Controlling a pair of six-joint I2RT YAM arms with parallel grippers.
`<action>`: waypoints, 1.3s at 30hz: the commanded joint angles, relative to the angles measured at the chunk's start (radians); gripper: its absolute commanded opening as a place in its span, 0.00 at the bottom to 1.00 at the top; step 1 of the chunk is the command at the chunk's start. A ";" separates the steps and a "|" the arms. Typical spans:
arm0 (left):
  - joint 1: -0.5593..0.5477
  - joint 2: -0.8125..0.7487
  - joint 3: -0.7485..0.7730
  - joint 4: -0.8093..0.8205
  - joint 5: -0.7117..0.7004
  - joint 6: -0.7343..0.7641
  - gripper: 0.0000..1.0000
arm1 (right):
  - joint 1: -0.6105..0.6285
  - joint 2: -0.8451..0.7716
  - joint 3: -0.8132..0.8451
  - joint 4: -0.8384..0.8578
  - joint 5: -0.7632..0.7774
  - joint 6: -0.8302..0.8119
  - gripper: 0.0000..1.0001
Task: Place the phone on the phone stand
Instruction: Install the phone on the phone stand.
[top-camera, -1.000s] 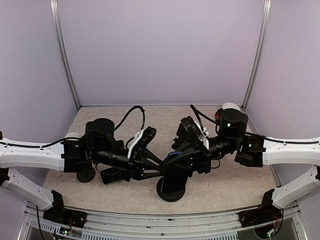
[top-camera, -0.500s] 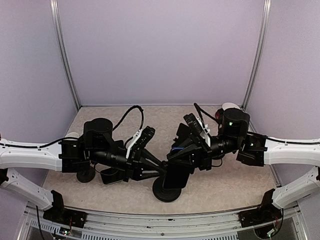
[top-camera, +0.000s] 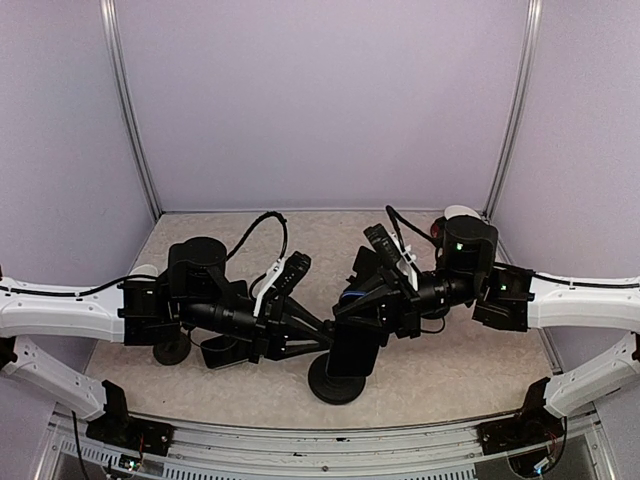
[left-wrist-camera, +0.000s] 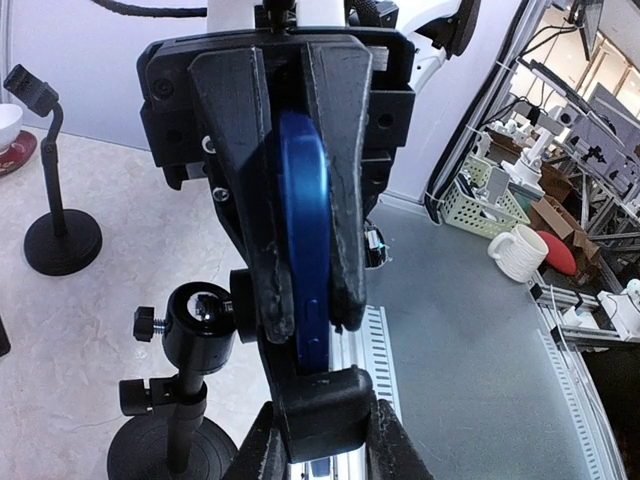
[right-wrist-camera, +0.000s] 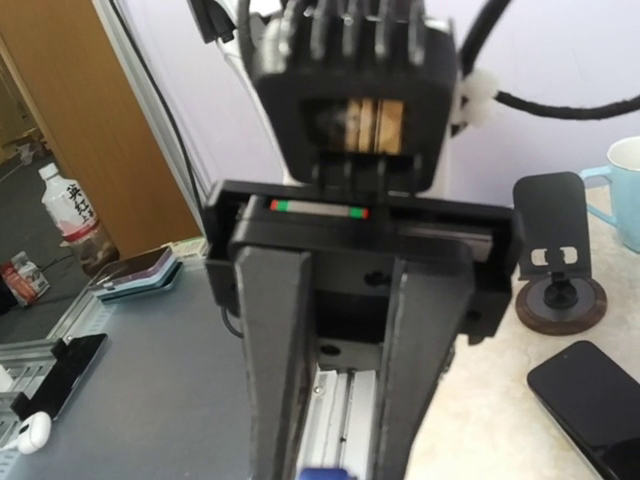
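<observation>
The blue phone (left-wrist-camera: 303, 230) stands edge-on, pinched in the right pincer (left-wrist-camera: 310, 322) over the phone stand (top-camera: 334, 384) at the counter's (top-camera: 470, 372) 6 o'clock. The left pincer (left-wrist-camera: 322, 412), narrow, grips the stand's cradle from 9 o'clock.

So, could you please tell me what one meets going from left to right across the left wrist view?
Tall black stand on a round base → ball-joint stand → blue phone → pale basket → white mug.
</observation>
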 joint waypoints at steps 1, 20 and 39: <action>0.005 -0.043 0.027 0.088 0.031 -0.011 0.00 | -0.043 0.007 0.000 -0.142 0.042 0.016 0.00; 0.005 0.005 0.019 0.118 0.007 -0.022 0.11 | 0.018 0.045 0.040 -0.109 0.021 0.008 0.00; 0.007 -0.071 -0.015 0.114 -0.040 -0.008 0.84 | 0.021 0.049 0.093 -0.146 0.087 -0.032 0.00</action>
